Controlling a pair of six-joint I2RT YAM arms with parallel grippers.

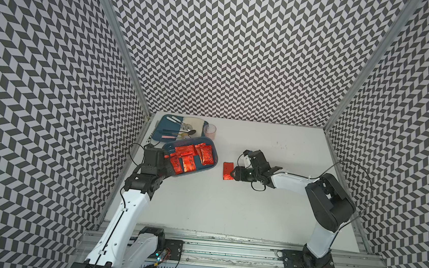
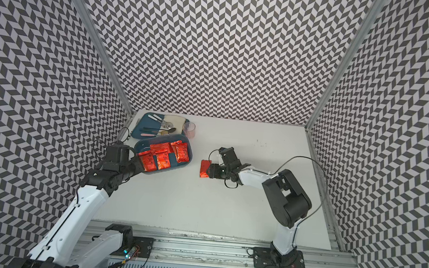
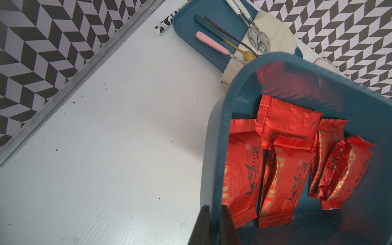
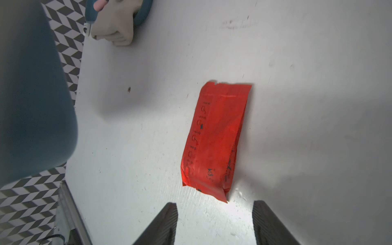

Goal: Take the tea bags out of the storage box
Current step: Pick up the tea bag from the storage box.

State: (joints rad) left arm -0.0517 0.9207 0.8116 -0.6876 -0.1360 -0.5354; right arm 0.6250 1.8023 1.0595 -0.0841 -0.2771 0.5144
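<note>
L gripper [image 3: 214, 213] clamps storage box [image 3: 220, 118] wall — slip could spill tea bags [image 3: 282, 176]; R gripper [image 4: 215, 204] open, empty — loose bag [image 4: 214, 140] at box's 3 o'clock.

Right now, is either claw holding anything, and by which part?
The left gripper pinches the storage box by its side wall; the right gripper holds nothing.

1x flat blue plastic tray [image 1: 158, 132], far-left corner of white surface [image 1: 228, 207], w/ assorted spoons [image 1: 187, 133], beige cloth [image 1: 195, 124]. Clear pinkish cup [image 1: 209, 132] just beside tray. B/w chevron walls [image 1: 242, 49].
</note>
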